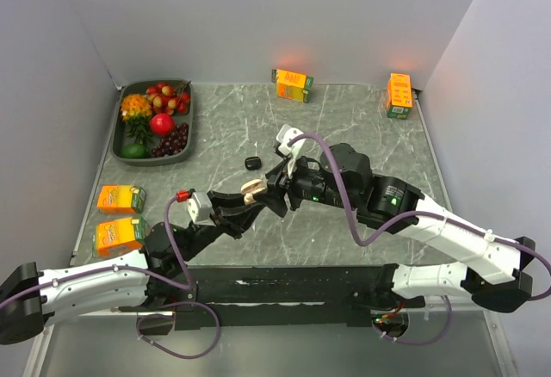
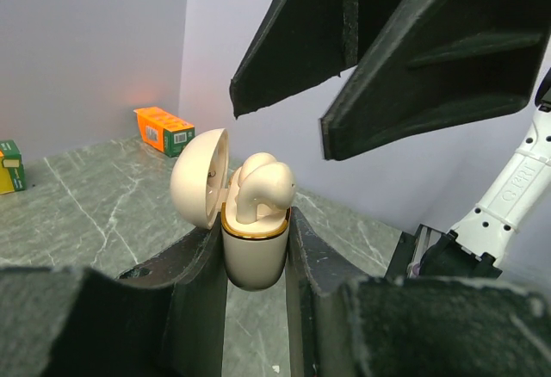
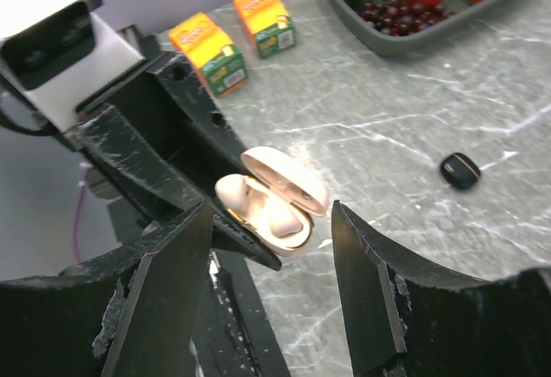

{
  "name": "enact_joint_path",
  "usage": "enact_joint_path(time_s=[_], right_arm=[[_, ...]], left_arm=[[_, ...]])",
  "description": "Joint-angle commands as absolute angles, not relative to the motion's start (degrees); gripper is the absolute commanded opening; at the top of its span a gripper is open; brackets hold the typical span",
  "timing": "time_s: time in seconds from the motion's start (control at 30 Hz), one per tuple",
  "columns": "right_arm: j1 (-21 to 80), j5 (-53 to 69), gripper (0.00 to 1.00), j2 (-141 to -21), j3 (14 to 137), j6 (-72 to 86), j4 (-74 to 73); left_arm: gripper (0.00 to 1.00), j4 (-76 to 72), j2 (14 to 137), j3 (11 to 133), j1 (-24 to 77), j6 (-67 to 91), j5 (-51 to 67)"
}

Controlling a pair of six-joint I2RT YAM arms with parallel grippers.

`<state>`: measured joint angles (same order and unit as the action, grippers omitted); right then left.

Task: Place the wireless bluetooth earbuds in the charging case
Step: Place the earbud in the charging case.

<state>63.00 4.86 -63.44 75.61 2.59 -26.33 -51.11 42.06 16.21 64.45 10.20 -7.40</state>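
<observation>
My left gripper (image 1: pixel 245 201) is shut on the cream charging case (image 1: pixel 252 189), held up above the table with its lid (image 2: pixel 200 189) open. In the left wrist view the case body (image 2: pixel 254 252) sits between my fingers (image 2: pixel 185 299). One whitish earbud (image 2: pixel 258 186) stands up out of the case. In the right wrist view two whitish earbuds show in the case, one (image 3: pixel 232 192) sticking out, one (image 3: pixel 286 220) lying lower. My right gripper (image 3: pixel 271 213) is open and empty, its jaws on either side of the case, apart from it. A black earbud (image 1: pixel 251 163) case lies on the table (image 3: pixel 460 170).
A grey tray (image 1: pixel 191 127) of fruit stands at the back left. Orange juice cartons stand at the left edge (image 1: pixel 120 198) (image 1: pixel 119 234), at the back middle (image 1: pixel 293 85) and at the back right (image 1: pixel 399 95). Walls close three sides.
</observation>
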Motion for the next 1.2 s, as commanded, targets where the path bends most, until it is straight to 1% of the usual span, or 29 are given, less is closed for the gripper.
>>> enact_joint_path(time_s=[0.0,0.07,0.2,0.23,0.77,0.87,1.0,1.17], right_arm=[[65.3,-3.4,0.66,-64.2,76.1,0.6,-25.8],[66.1,-6.0,0.68,-64.3,76.0,0.5,-25.6],[67.1,-8.4,0.75,-64.9,76.1,0.6,-25.8],[67.3,-9.0,0.76,-65.0,76.2,0.5,-25.7],[67.9,-15.7,0.77,-66.8,76.1,0.6,-28.0],[67.9,-16.5,0.77,-65.9,75.5,1.0,-27.4],[67.9,-15.1,0.77,-61.6,75.1,1.6,-25.1],[67.8,-14.1,0.77,-60.6,77.9,1.8,-24.9]], left_arm=[[0.01,-52.4,41.3,18.5,64.5,10.5,-7.0],[0.01,-52.3,41.2,18.5,64.5,10.6,-7.0],[0.01,-52.0,41.2,18.5,64.4,10.9,-6.9],[0.01,-52.1,41.0,18.5,64.4,10.9,-6.9],[0.01,-52.0,40.7,18.8,64.4,10.9,-6.5],[0.01,-51.7,40.7,18.9,64.4,10.8,-6.7],[0.01,-51.4,40.4,18.5,64.4,10.6,-6.9],[0.01,-51.6,40.8,17.9,64.4,10.0,-7.6]])
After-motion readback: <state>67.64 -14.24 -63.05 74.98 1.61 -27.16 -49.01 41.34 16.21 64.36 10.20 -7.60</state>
